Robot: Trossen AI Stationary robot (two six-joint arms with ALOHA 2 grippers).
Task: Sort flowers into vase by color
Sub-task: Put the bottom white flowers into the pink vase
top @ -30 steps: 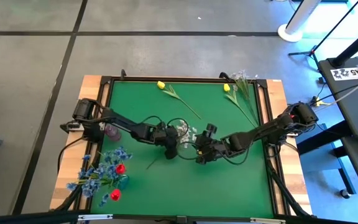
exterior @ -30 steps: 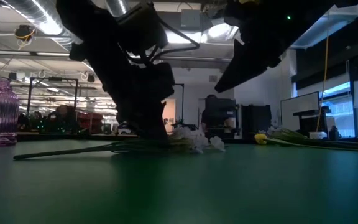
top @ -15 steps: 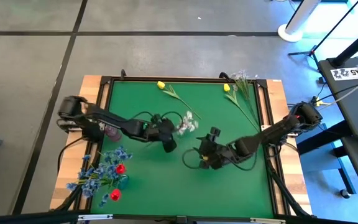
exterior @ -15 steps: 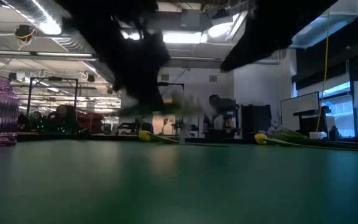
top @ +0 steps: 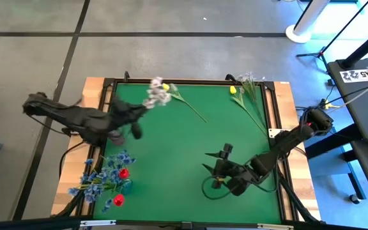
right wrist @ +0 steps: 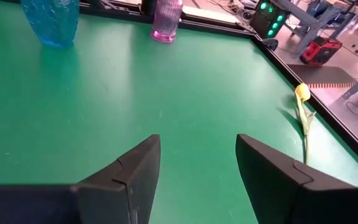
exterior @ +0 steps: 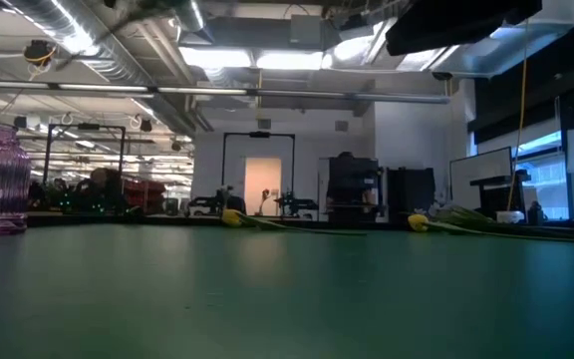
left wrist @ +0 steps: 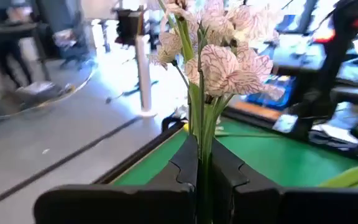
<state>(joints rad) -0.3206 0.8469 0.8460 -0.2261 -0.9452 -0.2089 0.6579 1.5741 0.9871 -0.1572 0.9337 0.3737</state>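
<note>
Though the low view hides the left gripper, we see it pinching a pale flower [top: 158,93] above the table's [top: 235,140] far-left edge; the right gripper [right wrist: 197,163], fingers spread, hovers near-right.

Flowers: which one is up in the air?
The white, pale-lilac veined blossom cluster, clamped by its green stem in the left tool. The yellow tulips lie on the table.

From overhead I get even, bright light on the green felt desk [top: 190,147], with strong glare at the upper right corner. My low camera is dim and backlit by ceiling strip lights [exterior: 267,60]. The left wrist feed is motion-blurred around the pale veined blossom cluster [left wrist: 219,56]; the right wrist feed is sharp.
</note>
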